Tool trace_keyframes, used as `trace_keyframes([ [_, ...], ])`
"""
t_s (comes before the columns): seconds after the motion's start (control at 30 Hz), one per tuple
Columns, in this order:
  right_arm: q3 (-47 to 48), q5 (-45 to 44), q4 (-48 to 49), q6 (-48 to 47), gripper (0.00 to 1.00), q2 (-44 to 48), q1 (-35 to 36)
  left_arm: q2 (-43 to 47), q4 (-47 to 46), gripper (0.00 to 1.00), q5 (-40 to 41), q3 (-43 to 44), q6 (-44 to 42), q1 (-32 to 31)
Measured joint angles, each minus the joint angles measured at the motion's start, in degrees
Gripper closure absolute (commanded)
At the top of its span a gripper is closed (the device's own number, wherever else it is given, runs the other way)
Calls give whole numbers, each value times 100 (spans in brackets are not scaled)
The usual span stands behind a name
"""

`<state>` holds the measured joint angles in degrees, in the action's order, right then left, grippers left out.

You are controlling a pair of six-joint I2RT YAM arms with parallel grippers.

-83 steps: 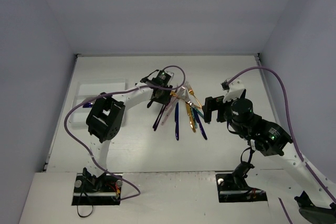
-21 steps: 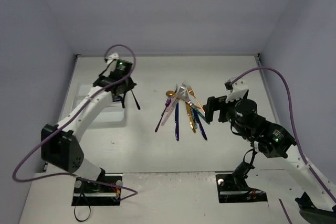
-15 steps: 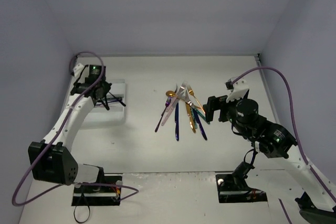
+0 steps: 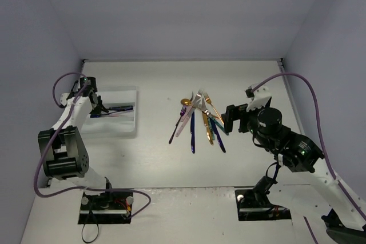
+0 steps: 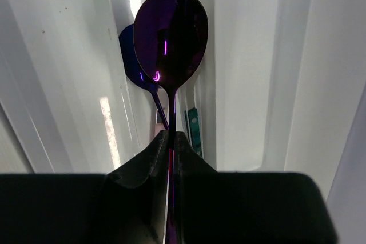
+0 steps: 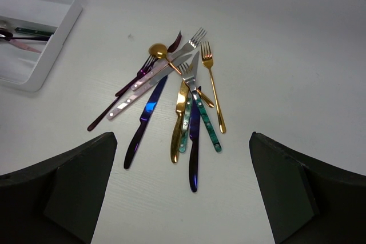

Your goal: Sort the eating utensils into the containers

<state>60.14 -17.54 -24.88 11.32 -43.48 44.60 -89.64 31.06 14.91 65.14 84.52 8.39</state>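
Left fingers (image 5: 143, 164), dark and wedge-shaped, are pressed together on the thin handle of a glossy purple spoon (image 5: 171, 32). Its oval bowl hangs over one long compartment of the smooth white tray (image 5: 257, 84), between raised ridges. Whether it touches the tray cannot be told. Beneath it lie a dark blue spoon (image 5: 127, 55) and a teal handle (image 5: 193, 132). Right fingers (image 6: 68, 181) stand wide apart, holding nothing, above the pale table (image 6: 297, 55). Beyond them, well apart from the tray, a fanned heap of shiny utensils (image 6: 189, 101) lies crossed together, among them a gold fork (image 6: 213, 92), a gold spoon (image 6: 157, 50), a silver fork (image 6: 191, 43) and a dark blue knife (image 6: 194, 141).
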Motion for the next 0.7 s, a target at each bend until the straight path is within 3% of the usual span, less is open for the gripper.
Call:
trace_keyframes([
  [0.3, 0, -2, 0, -46, 0, -24, 0, -920, -275, 99, -135, 449, 331, 85],
  [0.53, 0, -7, 2, -49, 0, -80, 0, -1076, -317, 72, -137, 530, 419, 127],
  [0.7, 0, -7, 2, -57, 0, -206, 0, -1071, -343, 59, -148, 530, 411, 135],
])
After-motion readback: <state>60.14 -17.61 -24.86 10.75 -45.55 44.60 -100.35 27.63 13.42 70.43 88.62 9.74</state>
